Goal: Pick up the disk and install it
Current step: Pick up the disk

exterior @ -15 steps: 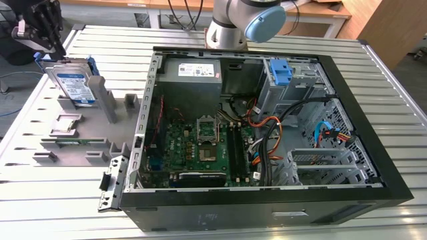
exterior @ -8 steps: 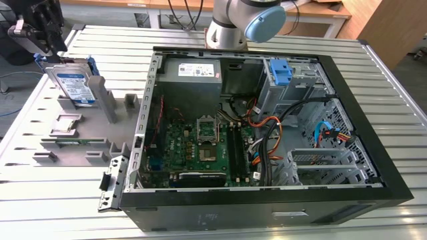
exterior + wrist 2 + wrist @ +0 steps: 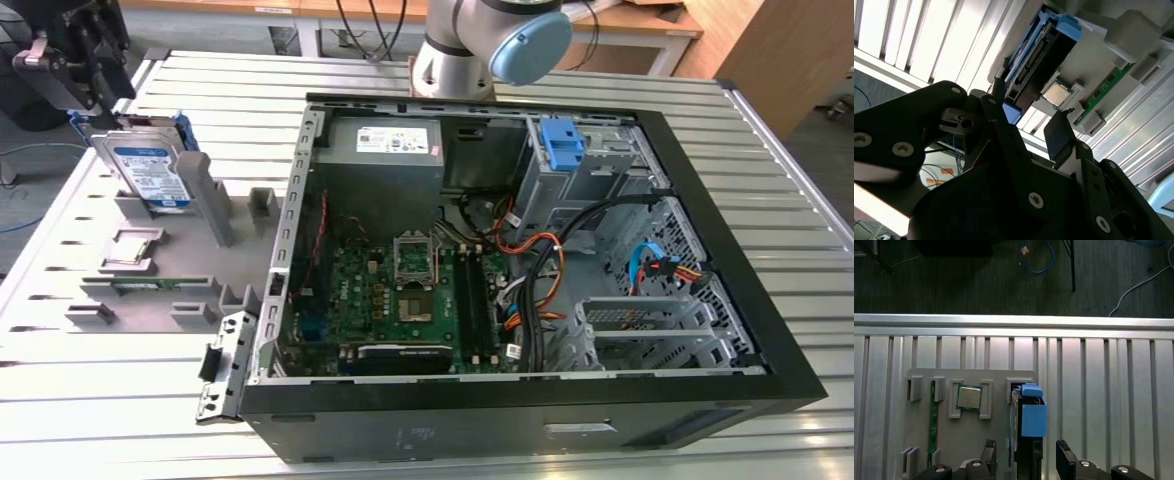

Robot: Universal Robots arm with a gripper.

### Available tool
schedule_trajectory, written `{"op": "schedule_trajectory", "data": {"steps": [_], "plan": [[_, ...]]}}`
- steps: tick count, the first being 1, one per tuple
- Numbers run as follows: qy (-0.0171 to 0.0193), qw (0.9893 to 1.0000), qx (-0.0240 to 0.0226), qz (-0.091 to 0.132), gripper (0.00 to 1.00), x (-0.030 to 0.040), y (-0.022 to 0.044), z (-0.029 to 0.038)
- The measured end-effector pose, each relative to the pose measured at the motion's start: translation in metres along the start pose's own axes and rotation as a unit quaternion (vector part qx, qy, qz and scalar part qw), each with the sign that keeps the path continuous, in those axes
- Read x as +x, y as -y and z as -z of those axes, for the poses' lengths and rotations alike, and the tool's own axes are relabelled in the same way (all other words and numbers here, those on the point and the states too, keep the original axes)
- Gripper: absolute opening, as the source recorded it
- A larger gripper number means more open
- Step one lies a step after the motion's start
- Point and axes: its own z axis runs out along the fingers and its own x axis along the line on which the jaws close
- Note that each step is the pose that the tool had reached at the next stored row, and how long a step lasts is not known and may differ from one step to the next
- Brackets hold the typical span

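The disk (image 3: 144,168) stands on edge in a slot of the grey holder plate (image 3: 160,300) on the exterior view's left, its white-and-blue label facing out and a blue rail around it. My gripper (image 3: 83,85) hangs just above and behind its top edge. In the first wrist view the disk (image 3: 1033,416) lies between the two black fingers (image 3: 990,452), which are spread apart on either side without touching it; the gripper (image 3: 1026,460) is open. The second wrist view shows the disk (image 3: 1040,52) beyond the spread fingertips (image 3: 1058,134).
An open computer case (image 3: 787,390) fills the exterior view's right, with a motherboard (image 3: 400,290), cables and a blue-latched drive bay (image 3: 563,142). The holder plate also carries a processor chip (image 3: 969,397) and a green memory stick (image 3: 932,420). The arm's base (image 3: 454,60) stands behind the case.
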Motion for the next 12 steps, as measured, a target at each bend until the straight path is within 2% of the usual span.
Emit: {"op": "schedule_trajectory", "data": {"steps": [6,12], "plan": [[-0.0004,1.0,0.0035,0.008,0.58,0.0,0.0001,-0.0031],[-0.0006,0.9999,0.0042,0.011,0.58,0.0003,0.0006,-0.0131]]}}
